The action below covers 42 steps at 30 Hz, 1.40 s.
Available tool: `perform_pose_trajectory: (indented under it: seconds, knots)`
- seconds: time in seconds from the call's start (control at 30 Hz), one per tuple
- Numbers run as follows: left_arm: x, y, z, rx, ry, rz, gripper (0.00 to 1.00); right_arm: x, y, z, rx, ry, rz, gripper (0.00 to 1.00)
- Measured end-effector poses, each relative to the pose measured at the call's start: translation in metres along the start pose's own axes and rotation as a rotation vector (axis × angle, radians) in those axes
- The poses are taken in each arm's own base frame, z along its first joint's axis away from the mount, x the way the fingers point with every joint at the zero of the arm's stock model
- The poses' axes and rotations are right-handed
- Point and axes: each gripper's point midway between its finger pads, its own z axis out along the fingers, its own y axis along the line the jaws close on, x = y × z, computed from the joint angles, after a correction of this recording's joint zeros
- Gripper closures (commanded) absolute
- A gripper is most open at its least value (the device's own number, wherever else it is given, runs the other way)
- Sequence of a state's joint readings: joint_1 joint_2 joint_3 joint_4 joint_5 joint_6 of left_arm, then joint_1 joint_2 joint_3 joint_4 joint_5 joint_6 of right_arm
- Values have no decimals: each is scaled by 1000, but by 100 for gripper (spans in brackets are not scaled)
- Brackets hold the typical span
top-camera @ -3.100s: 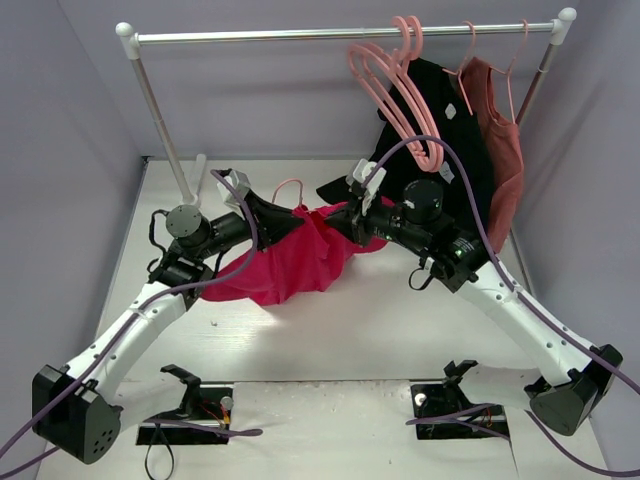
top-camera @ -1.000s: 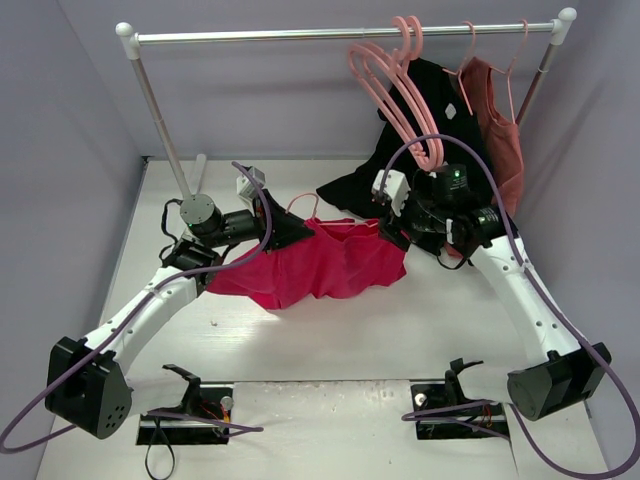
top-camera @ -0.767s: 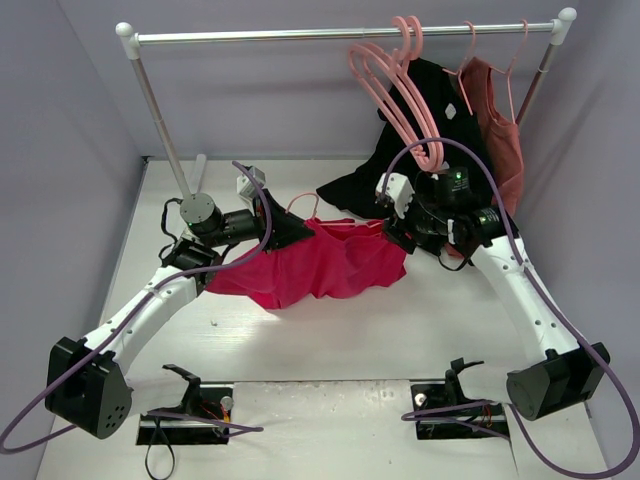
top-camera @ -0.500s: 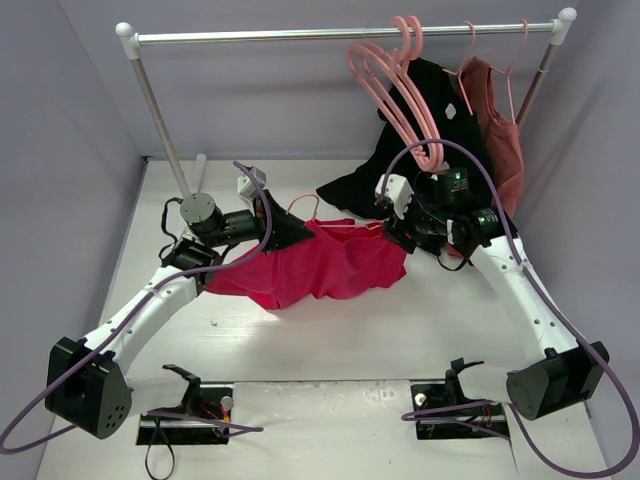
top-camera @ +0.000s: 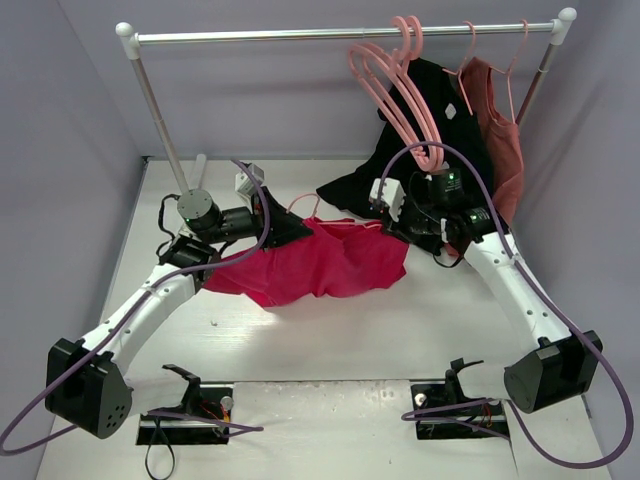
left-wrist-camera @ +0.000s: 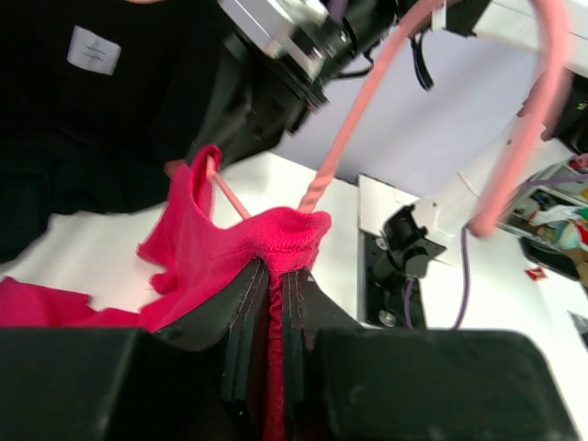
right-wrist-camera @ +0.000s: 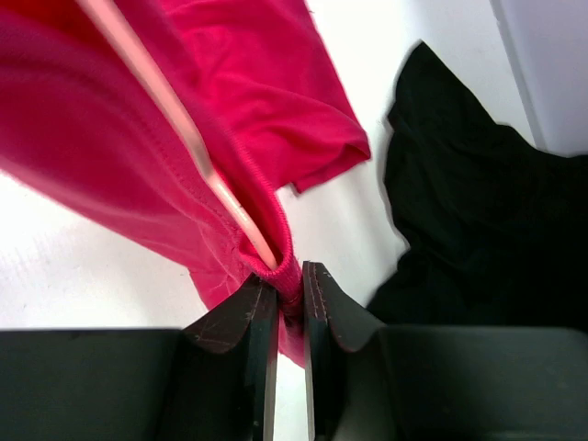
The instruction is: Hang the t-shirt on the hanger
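Note:
The crimson-pink t-shirt (top-camera: 320, 262) hangs stretched between my two grippers above the table. My left gripper (top-camera: 297, 230) is shut on its collar edge (left-wrist-camera: 276, 241). My right gripper (top-camera: 388, 232) is shut on the other side of the collar (right-wrist-camera: 292, 280). The light-pink hanger (top-camera: 300, 205) has its hook sticking up just right of the left gripper. Its arm runs inside the neck opening, seen in the left wrist view (left-wrist-camera: 354, 119) and in the right wrist view (right-wrist-camera: 179, 129), ending at the pinched fabric.
A clothes rail (top-camera: 340, 34) spans the back. Several spare pink hangers (top-camera: 400, 95), a black shirt (top-camera: 440, 150) and a rust-red sleeveless top (top-camera: 505, 140) hang at its right end. The black shirt's hem lies on the table just behind my right gripper.
The right arm swung from the shirt's middle out to the right, pulling the shirt wide. In the last second the right gripper shifted slightly to the left, still holding the shirt.

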<state>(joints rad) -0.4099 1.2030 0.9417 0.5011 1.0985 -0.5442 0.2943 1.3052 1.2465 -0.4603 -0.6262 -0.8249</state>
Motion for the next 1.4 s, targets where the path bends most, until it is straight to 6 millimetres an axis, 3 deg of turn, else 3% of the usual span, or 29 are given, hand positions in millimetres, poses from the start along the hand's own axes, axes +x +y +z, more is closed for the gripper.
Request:
perform_pose_trajectory:
  seconds: [0.47,1.2,1.4]
  knots:
    - [-7,-9,1,35,21,15,100,-9,19,1,-98,-70,-16,77]
    - [4,-20,16,106,81,-12,100,-38,44,8,-177,-145,-54,77]
    - [7,-20,20,112,86,-6,100,-48,49,10,-190,-170,-62,84]
